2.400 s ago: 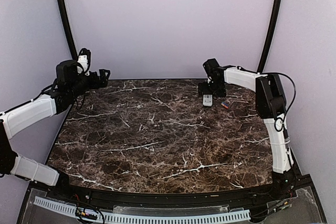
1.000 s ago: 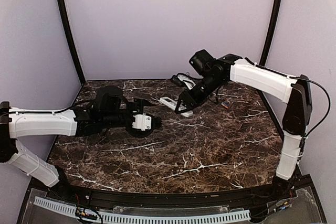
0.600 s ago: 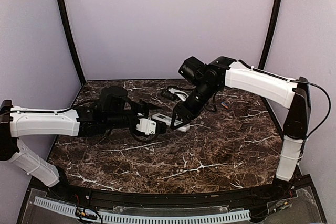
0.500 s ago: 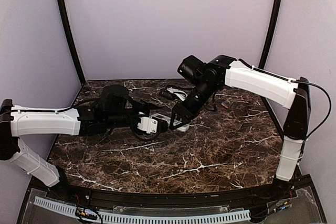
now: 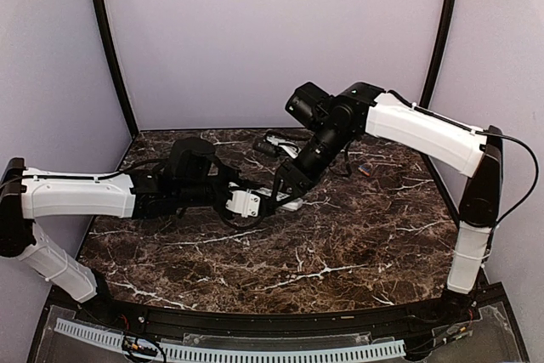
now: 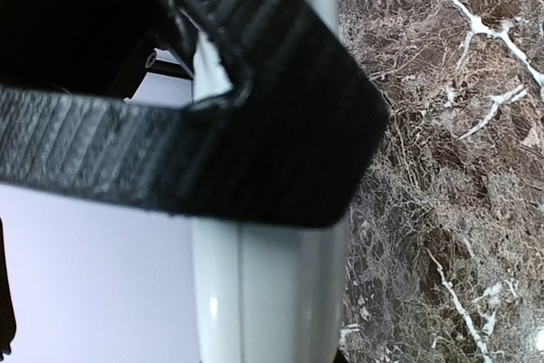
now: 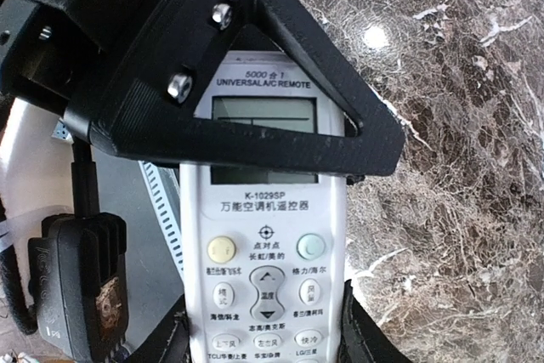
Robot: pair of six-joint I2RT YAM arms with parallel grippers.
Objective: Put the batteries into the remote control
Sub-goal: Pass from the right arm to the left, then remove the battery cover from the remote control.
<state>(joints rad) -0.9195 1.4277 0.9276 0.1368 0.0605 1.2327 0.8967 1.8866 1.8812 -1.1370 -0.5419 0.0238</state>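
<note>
- Top external view, left side: the left arm (image 5: 76, 197) reaches in from the left edge of the frame, low over the marble table (image 5: 340, 244). The left gripper (image 5: 257, 201) ends at the centre of the frame, at the left end of the remote control (image 5: 274, 196).
- Left wrist view: one black, ribbed, triangular finger (image 6: 255, 159) lies across the white long edge of the remote control, which runs top to bottom through mid frame. This claw is clamped on the handset.
- Centre of the top external view: the remote control sits between the two grippers. In the right wrist view its front faces the camera. The grey screen (image 7: 270, 121) shows partly through the left gripper's triangular finger, and the buttons (image 7: 265, 282) are below it.
- Right of centre: the right arm (image 5: 425, 129) comes down from the upper right. The right gripper (image 5: 287, 190) is closed onto the remote control. In the right wrist view its dark fingers hug the two long edges at the bottom of the frame.
- Farther right, toward the back of the table: the batteries (image 5: 365, 169) lie on the marble as a small orange-red spot, well apart from the remote control and both grippers. They are too small to count.
</note>
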